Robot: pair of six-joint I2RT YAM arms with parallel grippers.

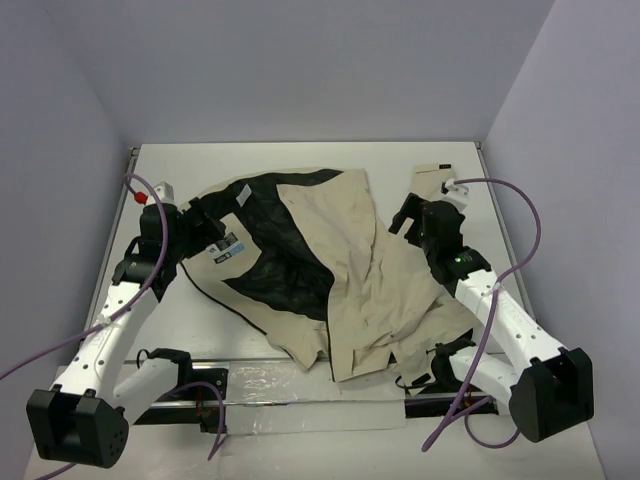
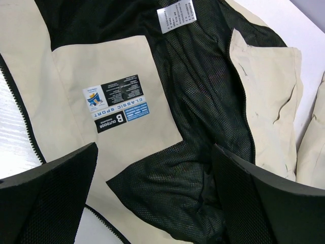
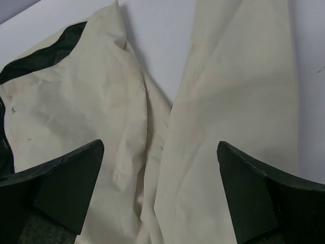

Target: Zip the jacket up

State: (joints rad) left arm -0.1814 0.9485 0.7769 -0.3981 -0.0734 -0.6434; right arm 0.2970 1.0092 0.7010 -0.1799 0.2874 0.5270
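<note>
The beige jacket [image 1: 350, 270] lies crumpled on the table, its left front flap thrown open so the black mesh lining [image 1: 275, 250] shows. A dark zipper edge [image 1: 225, 300] runs along the open flap's near left side. A small white label [image 2: 176, 16] and a printed tag [image 2: 118, 104] show in the left wrist view. My left gripper [image 1: 205, 228] is open above the lining at the jacket's left side, holding nothing. My right gripper [image 1: 408, 222] is open above the beige fabric [image 3: 101, 117] and the sleeve [image 3: 238, 101], holding nothing.
The white table [image 1: 300, 160] is bounded by grey walls at the back and sides. A sleeve end [image 1: 438, 172] reaches toward the back right. Purple cables [image 1: 520, 220] loop from both arms. A clear plastic sheet [image 1: 300, 390] lies along the near edge between the arm bases.
</note>
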